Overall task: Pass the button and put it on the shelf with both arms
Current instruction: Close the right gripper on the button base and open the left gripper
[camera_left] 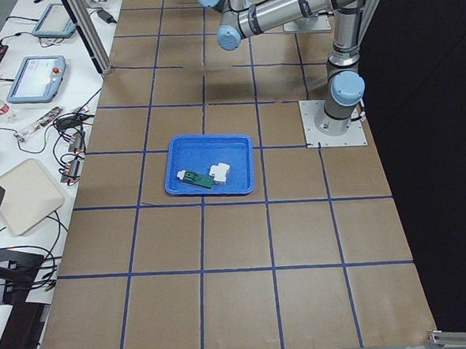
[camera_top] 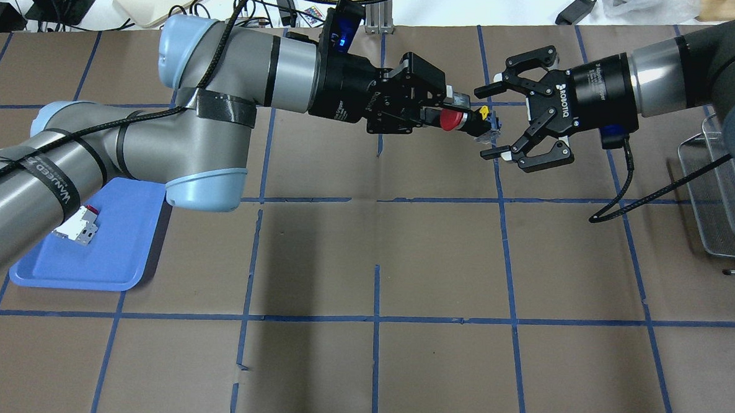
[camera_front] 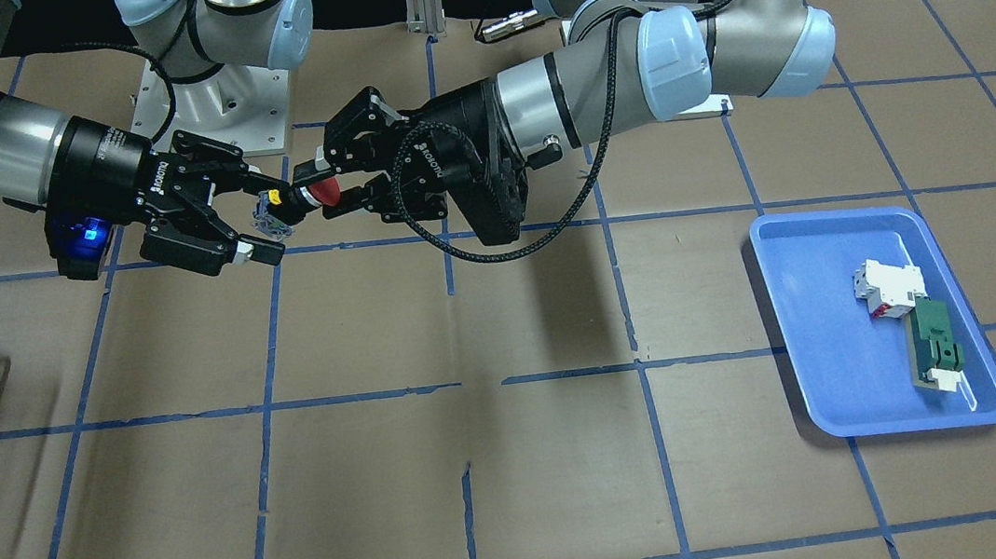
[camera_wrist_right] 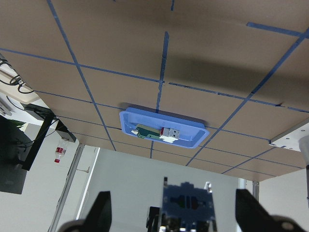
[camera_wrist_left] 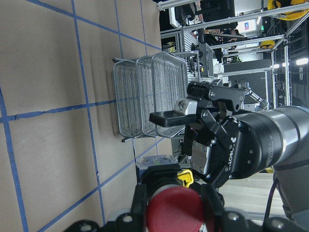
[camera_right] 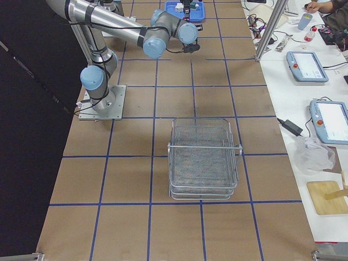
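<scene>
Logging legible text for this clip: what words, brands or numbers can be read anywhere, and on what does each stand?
"ROBOTIQ": on the body of the right claw, overhead view.
"ROBOTIQ": on the body of the left claw, front-facing view.
"WANJEED": on the black strap round the left arm.
Small white print on the right arm's wrist ring: too small to read.
Tablet screens on the side bench: too small to read.

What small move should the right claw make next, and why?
Probably close the right claw on the bluish base of the button. This claw is open and its fingertips flank that base, while the left claw grips the button at its red cap, so a handover looks ready.
</scene>
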Motion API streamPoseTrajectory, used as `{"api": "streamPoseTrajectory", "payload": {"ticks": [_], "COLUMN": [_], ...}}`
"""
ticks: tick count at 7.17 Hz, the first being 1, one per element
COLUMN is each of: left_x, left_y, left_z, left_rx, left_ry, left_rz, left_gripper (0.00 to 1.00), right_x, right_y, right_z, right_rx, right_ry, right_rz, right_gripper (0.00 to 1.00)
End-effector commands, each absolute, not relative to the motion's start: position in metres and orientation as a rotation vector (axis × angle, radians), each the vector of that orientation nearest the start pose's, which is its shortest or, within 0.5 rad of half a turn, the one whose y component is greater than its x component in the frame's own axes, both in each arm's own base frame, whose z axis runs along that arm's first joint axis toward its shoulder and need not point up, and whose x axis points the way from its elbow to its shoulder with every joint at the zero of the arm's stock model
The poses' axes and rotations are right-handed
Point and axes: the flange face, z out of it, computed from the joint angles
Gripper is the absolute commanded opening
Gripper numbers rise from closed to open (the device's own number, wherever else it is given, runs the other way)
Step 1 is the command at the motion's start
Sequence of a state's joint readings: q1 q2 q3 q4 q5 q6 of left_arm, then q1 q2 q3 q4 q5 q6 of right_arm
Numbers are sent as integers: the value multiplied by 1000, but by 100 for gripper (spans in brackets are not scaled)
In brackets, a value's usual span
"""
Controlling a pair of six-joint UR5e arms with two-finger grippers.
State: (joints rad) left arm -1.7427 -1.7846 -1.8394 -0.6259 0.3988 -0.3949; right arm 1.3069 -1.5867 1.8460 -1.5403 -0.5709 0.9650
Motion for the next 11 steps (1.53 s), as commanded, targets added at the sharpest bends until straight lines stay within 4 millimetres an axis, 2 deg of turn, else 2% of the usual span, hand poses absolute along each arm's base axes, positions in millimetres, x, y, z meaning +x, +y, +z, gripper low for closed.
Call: {"api": "streamPoseTrajectory", "payload": {"ticks": [1,2,3,4,5,7,8,9,10,11], "left_x": [-315,-315,-315,-315,-316,-314,-313,-311,-309,-307], "left_y": [-499,-499,-498,-498,-498,-497,-496,-496,-504,-518], "left_z": [404,404,404,404,404,407,410,419,420,421], "left_rx": [-82,-80,-83,-81,-83,-76,-70,-26,7,66], "left_ry": [-1925,-1925,-1925,-1925,-1925,-1931,-1937,-1952,-2017,-2090], "left_rz": [74,73,75,74,73,78,84,81,118,133], "left_gripper": [0,0,0,18,99,100,100,100,100,100], "right_x": [92,91,89,89,88,84,73,44,4,-34], "right_y": [-494,-494,-494,-494,-494,-496,-498,-502,-504,-501], "right_z": [407,406,407,407,407,408,410,408,406,416], "right_rx": [1409,1406,1405,1405,1406,1403,1404,1403,1337,1302], "right_ry": [1692,1697,1693,1696,1695,1698,1710,1814,1870,1993], "right_rz": [712,710,707,706,705,690,646,512,395,265], "right_gripper": [32,13,0,0,0,0,0,0,0,0]}}
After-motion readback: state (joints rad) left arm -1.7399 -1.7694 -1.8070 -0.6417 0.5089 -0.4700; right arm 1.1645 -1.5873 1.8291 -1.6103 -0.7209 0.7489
